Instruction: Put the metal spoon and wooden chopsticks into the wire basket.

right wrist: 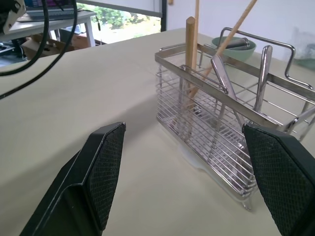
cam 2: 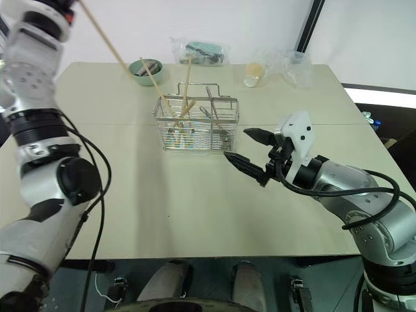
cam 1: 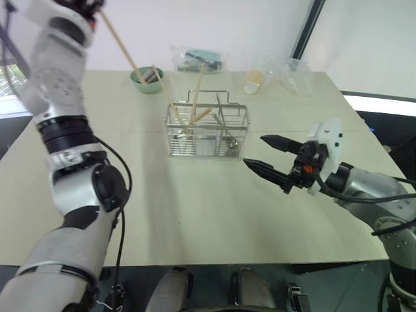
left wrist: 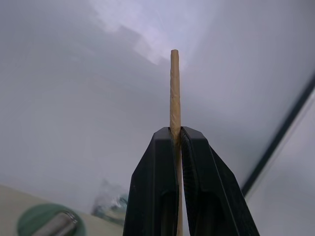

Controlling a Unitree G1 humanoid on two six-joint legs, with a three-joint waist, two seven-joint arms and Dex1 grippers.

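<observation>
**Chopstick aloft, basket partly filled**

Chopstick work is not finished, in our judgement. One wooden chopstick (cam 1: 120, 42) is held high above the far left of the bench (cam 1: 195, 214), pinched in the left end effector (left wrist: 176, 137), whose jaws are clamped together on it. It has yet to go into the wire basket (cam 1: 208, 140), which stands near the middle of the bench. Two more thin wooden sticks (cam 1: 168, 94) lean out of the basket's left side, so we count three sticks in all: two in, one out.

We also count two metal handles (right wrist: 266, 64) and one thicker wooden handle (right wrist: 189, 49) upright in the basket. Whether either metal piece is the metal spoon we cannot tell, so that half of the task is unconfirmed.

One green bowl (cam 1: 140, 83) sits beyond the basket with something metallic in it. The right end effector (cam 1: 255, 150) hovers just right of the basket, jaws wide apart and empty.
</observation>
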